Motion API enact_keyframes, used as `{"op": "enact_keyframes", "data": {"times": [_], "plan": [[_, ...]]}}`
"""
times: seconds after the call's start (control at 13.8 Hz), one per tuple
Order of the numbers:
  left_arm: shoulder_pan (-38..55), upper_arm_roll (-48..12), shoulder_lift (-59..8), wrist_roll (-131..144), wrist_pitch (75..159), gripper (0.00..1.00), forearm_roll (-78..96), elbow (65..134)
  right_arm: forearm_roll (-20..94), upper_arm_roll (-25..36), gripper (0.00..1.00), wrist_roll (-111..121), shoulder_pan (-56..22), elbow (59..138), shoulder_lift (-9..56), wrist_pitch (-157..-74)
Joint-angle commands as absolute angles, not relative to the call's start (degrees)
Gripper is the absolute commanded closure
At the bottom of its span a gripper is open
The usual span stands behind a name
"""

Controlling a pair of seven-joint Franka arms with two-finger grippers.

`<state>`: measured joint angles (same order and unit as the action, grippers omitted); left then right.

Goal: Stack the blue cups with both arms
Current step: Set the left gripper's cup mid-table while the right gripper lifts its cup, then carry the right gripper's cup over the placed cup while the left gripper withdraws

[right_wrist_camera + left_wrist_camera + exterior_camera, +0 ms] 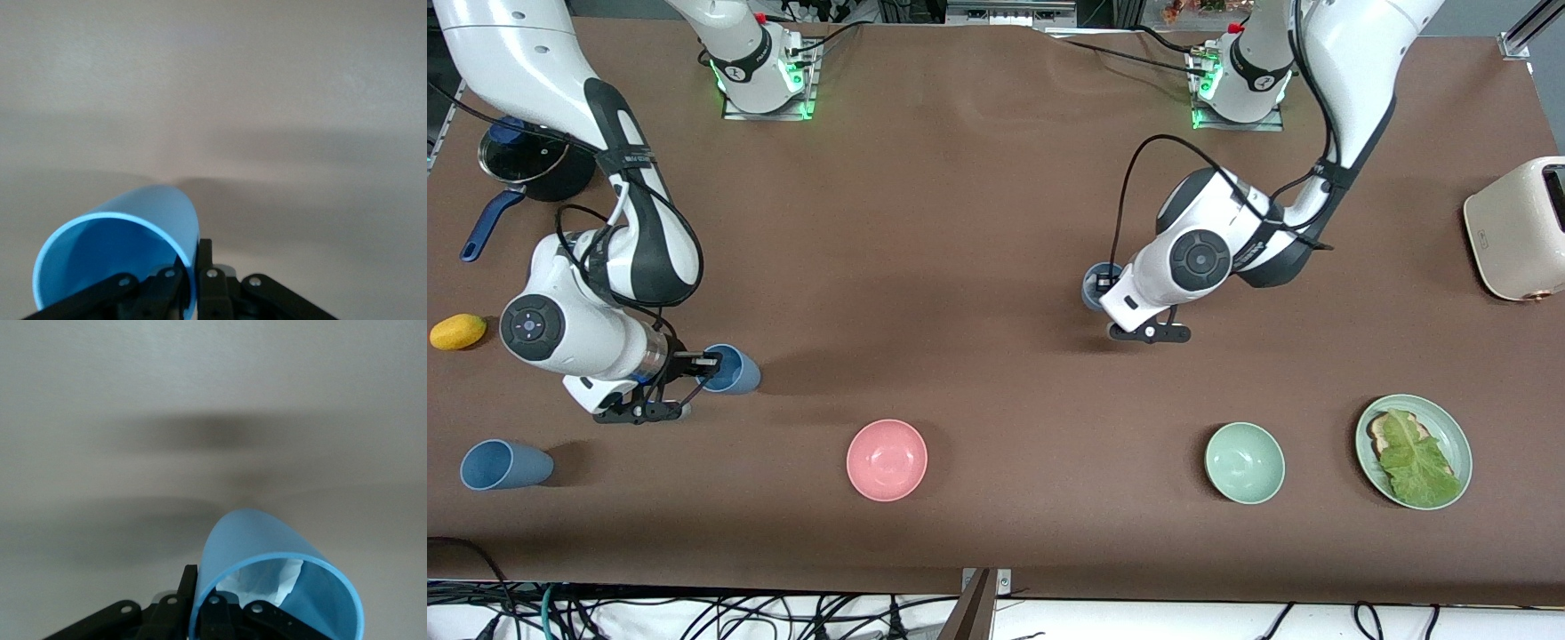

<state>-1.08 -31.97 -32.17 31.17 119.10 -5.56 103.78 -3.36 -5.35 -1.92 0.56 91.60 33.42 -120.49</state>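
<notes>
While each wrist view shows its hand, left hand [207,613] and right hand [190,283], pinching a blue cup's [280,587] rim, only the front view shows a third cup [503,465] standing near the worktop's [978,222] corner.

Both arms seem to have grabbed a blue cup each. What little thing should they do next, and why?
Probably lift both cups a little off the table. The right gripper has its jaws shut on the rim of one blue cup, and the left gripper is shut on another blue cup. The two cups are far apart along the brown table, so they must rise before being brought together.
</notes>
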Motion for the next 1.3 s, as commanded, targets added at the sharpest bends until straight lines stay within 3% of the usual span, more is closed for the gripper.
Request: {"op": "enact_keyframes", "data": {"times": [0.0,0.22,0.29,0.36,0.72,1.01,1.23], "plan": [[-0.53,-31.90,-33.13,31.38,120.75,1.00,-5.45,103.62,-5.09,-5.45,1.00,-2.20,-1.22,86.23,33.75,-114.80],[0.88,-31.73,-34.28,31.99,124.01,1.00,-5.45,103.62,-5.18,-5.19,1.00,-3.42,-4.30,82.89,33.75,-110.58],[0.70,-31.82,-34.28,32.25,123.75,0.40,-5.45,103.62,-5.19,-5.27,1.00,-5.17,-4.57,82.27,33.84,-109.70],[0.96,-31.82,-34.10,33.30,123.66,0.00,-5.45,103.62,-5.19,-5.27,1.00,-6.06,-5.27,81.74,33.84,-109.08],[-0.96,-31.73,-22.70,34.11,110.33,0.00,-5.54,100.04,-4.40,-5.45,1.00,-12.37,-9.31,77.96,33.84,-105.04],[-5.70,-31.38,-21.09,30.35,91.54,0.00,-5.89,84.24,-3.25,-5.45,1.00,-23.79,-15.98,73.49,34.19,-101.34],[-14.03,-31.29,-18.91,18.41,84.57,0.00,-5.80,79.46,-3.25,-5.62,1.00,-36.25,-24.05,70.85,35.06,-101.34]]}}
